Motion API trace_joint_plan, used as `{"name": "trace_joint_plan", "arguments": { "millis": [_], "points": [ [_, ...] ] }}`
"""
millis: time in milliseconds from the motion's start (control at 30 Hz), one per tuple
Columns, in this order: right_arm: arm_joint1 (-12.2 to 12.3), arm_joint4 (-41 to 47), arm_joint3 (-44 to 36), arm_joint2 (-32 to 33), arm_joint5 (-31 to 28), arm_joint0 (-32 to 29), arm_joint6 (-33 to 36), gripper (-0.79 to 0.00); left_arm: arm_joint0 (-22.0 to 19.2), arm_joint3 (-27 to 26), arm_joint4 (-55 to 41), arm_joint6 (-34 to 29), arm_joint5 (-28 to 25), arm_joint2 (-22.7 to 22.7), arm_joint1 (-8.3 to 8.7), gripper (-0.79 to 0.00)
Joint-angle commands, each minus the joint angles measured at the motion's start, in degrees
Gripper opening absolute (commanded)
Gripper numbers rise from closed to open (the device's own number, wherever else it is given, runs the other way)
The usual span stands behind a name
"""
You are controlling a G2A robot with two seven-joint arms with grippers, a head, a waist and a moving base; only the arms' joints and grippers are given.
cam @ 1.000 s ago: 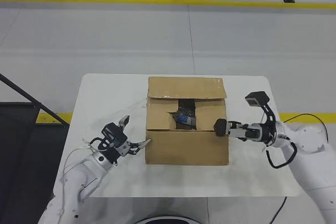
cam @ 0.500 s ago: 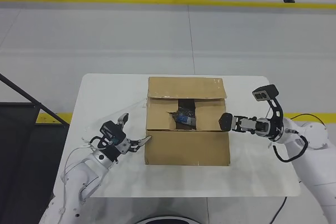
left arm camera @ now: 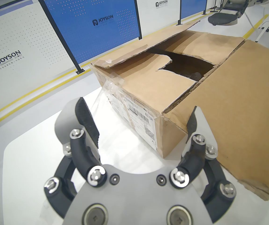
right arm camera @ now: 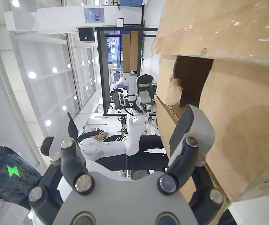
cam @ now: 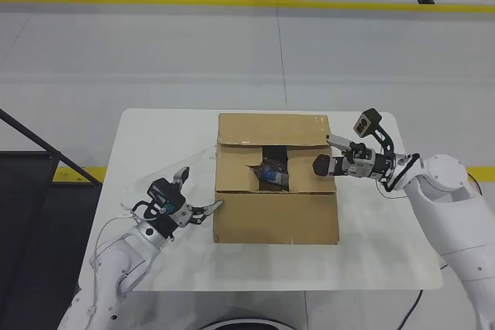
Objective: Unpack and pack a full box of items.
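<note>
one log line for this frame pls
box: on table, flaps part open, dark item inside | left gripper: open, by box corner | right gripper: open, at box top edge

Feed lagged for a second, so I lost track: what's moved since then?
The right pincer slid along the right edge of the box toward its far side, open, gripping nothing. The left pincer stayed open by the front-left corner; the box kept still.
</note>
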Motion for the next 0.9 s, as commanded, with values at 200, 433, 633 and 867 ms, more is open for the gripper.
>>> {"name": "trace_joint_plan", "arguments": {
  "millis": [200,433,633,867],
  "points": [
    [-2.1,0.1,6.3,-3.3,1.8,4.1,-0.5,0.0,0.0,0.0,0.0,0.0,0.0,0.0,0.0,0.0],
    [-3.9,1.2,10.6,-4.6,0.4,6.5,-1.9,0.0,0.0,0.0,0.0,0.0,0.0,0.0,0.0,0.0],
    [-5.7,4.2,13.2,-5.2,-3.6,8.0,-3.1,0.0,0.0,0.0,0.0,0.0,0.0,0.0,0.0,0.0],
    [-8.0,6.4,16.5,-5.7,-8.4,10.8,-8.6,0.0,0.0,0.0,0.0,0.0,0.0,0.0,0.0,0.0]
  ]
}}
